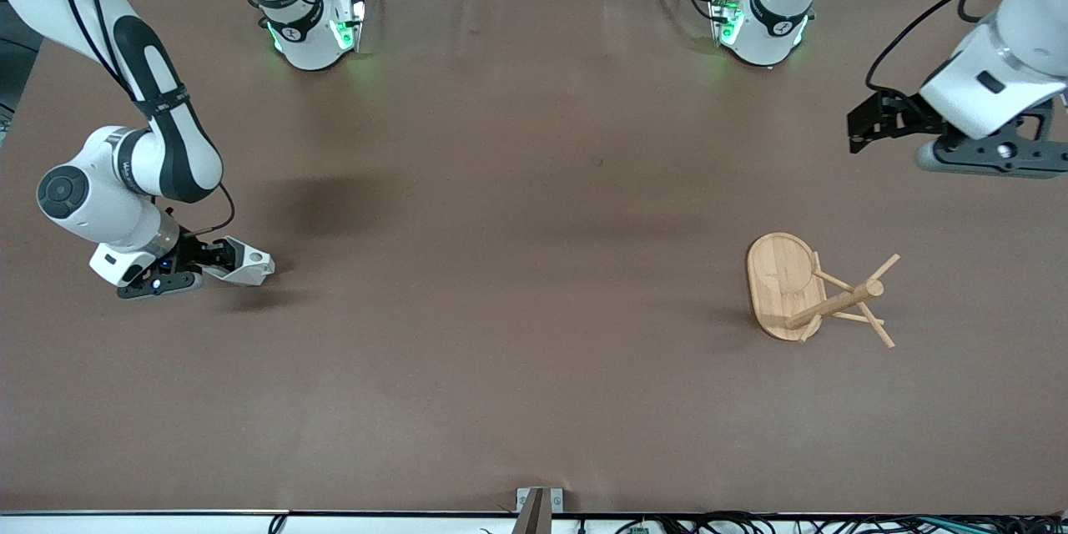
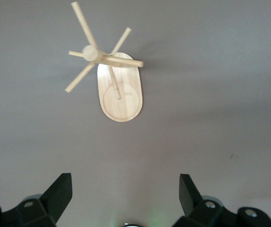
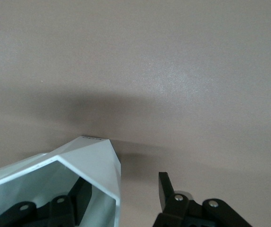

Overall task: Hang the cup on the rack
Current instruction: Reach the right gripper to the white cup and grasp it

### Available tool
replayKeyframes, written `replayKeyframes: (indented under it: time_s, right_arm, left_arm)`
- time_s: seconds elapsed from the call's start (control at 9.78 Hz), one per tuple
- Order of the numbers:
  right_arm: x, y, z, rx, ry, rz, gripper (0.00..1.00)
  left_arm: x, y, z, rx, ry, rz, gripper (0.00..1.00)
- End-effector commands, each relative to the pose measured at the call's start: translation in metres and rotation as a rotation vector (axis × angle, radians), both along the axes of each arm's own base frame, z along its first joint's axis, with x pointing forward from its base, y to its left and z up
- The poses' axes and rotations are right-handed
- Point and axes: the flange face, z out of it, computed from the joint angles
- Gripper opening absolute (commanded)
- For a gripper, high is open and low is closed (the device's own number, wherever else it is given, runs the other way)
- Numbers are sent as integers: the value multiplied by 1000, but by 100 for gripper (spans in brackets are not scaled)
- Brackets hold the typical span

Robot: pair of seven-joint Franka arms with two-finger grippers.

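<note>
Brown-papered bench (image 1: 517, 209), broad and mostly bare. Bamboo mug tree (image 1: 805, 292) upright at four o'clock on it, oval base flat, post and pegs pointing up. White faceted cup (image 1: 242, 261) lying at nine o'clock, well apart from the rack. Right claw (image 1: 200, 260) down at the cup, one finger inside the mouth, one outside, straddling the wall without yet pinching it. Left claw (image 1: 872, 129) spread wide, moving high near two o'clock. Grasping step, by all appearances. Next: firm pinch, lift, carry toward four o'clock.

No writing, label, brand or number can be read on anything here; all markings are too small.
</note>
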Motion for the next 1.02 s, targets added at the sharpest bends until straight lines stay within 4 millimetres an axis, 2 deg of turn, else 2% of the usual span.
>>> replayKeyframes:
  time_s: [0.0, 0.1, 0.31, 0.41, 0.61, 0.72, 0.82, 0.92]
  right_arm:
    - [-3, -2, -3, 2, 5, -2, 11]
    - [-2, -1, -2, 4, 4, -5, 1]
    - [3, 1, 7, 10, 25, -12, 1]
    - [11, 4, 25, 16, 57, -46, 1]
    - [28, 16, 89, 27, 97, -95, 1]
    - [34, 29, 120, 61, 125, -130, 1]
    - [38, 51, 149, 173, 166, -159, 1]
    - [38, 66, 166, 303, 204, -190, 1]
  left_arm:
    - [0, -33, -17, -51, 47, -50, 100]
    - [-2, -53, -24, -67, 63, -80, 100]
    - [-13, -96, -26, -71, 50, -162, 100]
    - [-21, -122, -31, -70, 60, -221, 100]
    - [-36, -161, -39, -68, 76, -296, 100]
    - [-44, -184, -43, -69, 69, -335, 100]
    - [-46, -201, -43, -87, 32, -362, 100]
    - [-50, -222, -50, -97, 16, -430, 100]
